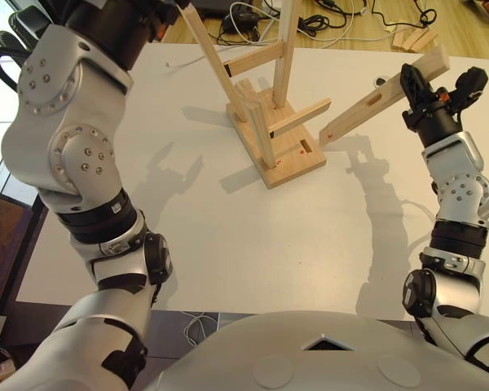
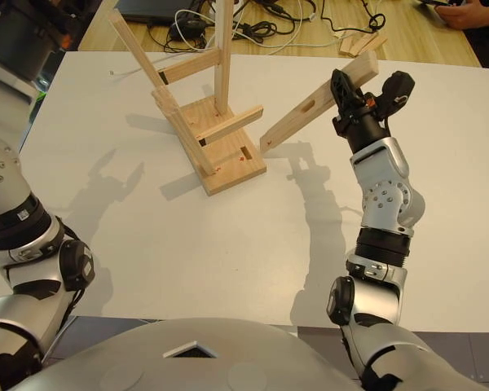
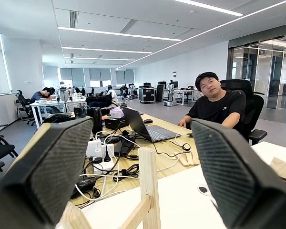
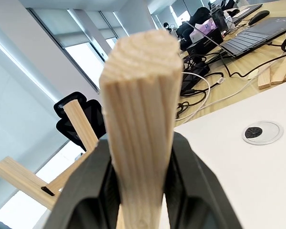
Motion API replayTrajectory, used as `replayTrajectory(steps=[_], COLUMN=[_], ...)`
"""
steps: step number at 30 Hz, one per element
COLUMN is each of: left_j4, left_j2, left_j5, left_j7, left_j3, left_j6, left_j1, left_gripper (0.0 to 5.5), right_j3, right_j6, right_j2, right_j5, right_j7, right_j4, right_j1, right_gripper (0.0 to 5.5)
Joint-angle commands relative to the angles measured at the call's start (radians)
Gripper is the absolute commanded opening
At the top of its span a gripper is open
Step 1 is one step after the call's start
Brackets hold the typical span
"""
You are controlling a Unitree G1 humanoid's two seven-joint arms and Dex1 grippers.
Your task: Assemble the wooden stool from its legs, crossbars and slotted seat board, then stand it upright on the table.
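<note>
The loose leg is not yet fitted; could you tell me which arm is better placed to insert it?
Right. The right gripper is shut on the leg, its free end beside the seat board's empty slot; the left gripper is open, holding nothing.

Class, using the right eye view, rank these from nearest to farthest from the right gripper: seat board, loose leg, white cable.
1. Loose leg: clamped in the right gripper.
2. Seat board: table middle.
3. White cable: back middle.

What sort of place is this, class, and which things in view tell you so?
Probably an open-plan office: a laptop on a long desk, a black office chair, and ceiling light strips.
</note>
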Motion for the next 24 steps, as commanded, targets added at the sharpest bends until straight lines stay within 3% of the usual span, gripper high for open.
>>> replayTrajectory(steps=[1, 10, 16, 24], left_j4=[-0.003, 0.007, -0.015, -0.052], left_j2=[0.010, 0.005, 0.012, 0.007], left_j5=[-0.008, -0.005, -0.006, -0.005], left_j7=[0.009, 0.014, 0.025, 0.054], left_j3=[-0.008, -0.024, -0.018, -0.010], left_j6=[0.006, -0.013, -0.006, -0.011], left_j1=[-0.001, -0.010, 0.006, 0.030], left_gripper=[3.77, 3.77, 3.77, 3.77], right_j3=[0.008, 0.138, 0.278, 0.307], right_j6=[0.034, 0.034, 0.012, 0.171], right_j2=[-0.001, -0.011, -0.137, -0.244], right_j5=[0.022, -0.116, -0.293, -0.250], right_j7=[0.020, 0.097, 0.121, 0.158], right_j4=[-0.037, 0.041, -0.012, -0.175], right_j1=[-0.019, 0.049, 0.039, -0.031], right_gripper=[1.00, 1.00, 1.01, 1.01])
